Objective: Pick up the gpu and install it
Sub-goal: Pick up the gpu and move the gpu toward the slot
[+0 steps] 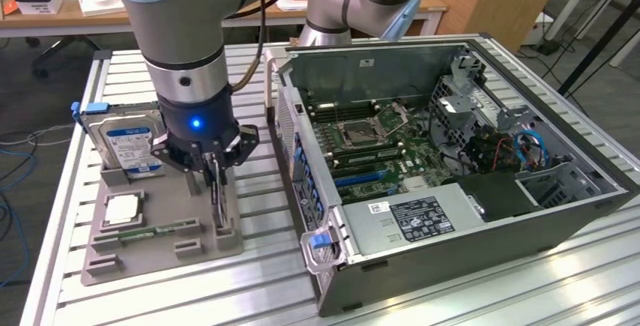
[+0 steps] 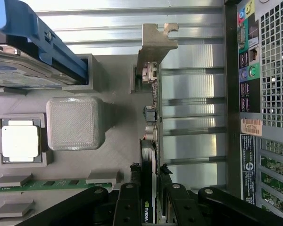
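The gpu [image 1: 219, 204] stands on its edge in a slot of the grey holder [image 1: 150, 255] on the exterior view's left. It is a thin dark card with a silver bracket [image 2: 155, 42] at one end. My gripper [image 1: 213, 170] comes straight down over it. In the wrist view the card [image 2: 152, 108] runs between my black fingers [image 2: 129, 202], which sit tight against both of its faces. The gripper [image 2: 151, 200] is shut on the card, which still rests in its slot.
The holder also carries a hard drive [image 1: 130, 142] with a blue clip, a processor [image 1: 120, 207] and a green memory stick [image 1: 160, 230]. The open computer case [image 1: 560, 206] lies on the exterior view's right with its motherboard [image 1: 370, 139] exposed. Another arm [image 1: 360, 4] stands behind it.
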`<state>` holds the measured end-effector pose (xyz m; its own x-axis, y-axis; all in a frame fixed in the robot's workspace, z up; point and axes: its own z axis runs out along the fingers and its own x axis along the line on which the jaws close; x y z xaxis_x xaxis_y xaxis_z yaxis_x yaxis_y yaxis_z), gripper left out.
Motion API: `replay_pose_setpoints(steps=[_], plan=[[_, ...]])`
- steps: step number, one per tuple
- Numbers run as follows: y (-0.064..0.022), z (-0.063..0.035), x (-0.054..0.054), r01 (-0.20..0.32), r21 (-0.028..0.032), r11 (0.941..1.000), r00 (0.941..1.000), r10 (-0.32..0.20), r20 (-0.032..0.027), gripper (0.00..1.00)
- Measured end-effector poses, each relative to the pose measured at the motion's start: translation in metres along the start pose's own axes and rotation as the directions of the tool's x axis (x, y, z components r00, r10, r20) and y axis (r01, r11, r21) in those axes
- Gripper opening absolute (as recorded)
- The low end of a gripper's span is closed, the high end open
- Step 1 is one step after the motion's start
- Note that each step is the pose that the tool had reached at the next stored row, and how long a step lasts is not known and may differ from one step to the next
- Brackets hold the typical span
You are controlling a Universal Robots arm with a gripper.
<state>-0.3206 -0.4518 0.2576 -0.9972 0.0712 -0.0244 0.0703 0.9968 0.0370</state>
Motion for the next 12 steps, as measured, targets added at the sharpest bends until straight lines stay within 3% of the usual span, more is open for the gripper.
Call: replay_pose_setpoints(steps=[12], plan=[[0.0003, -0.008, -0.0002, 0.0, -0.0001, 1.0, 1.0, 0.0, 0.0001, 0.26]])
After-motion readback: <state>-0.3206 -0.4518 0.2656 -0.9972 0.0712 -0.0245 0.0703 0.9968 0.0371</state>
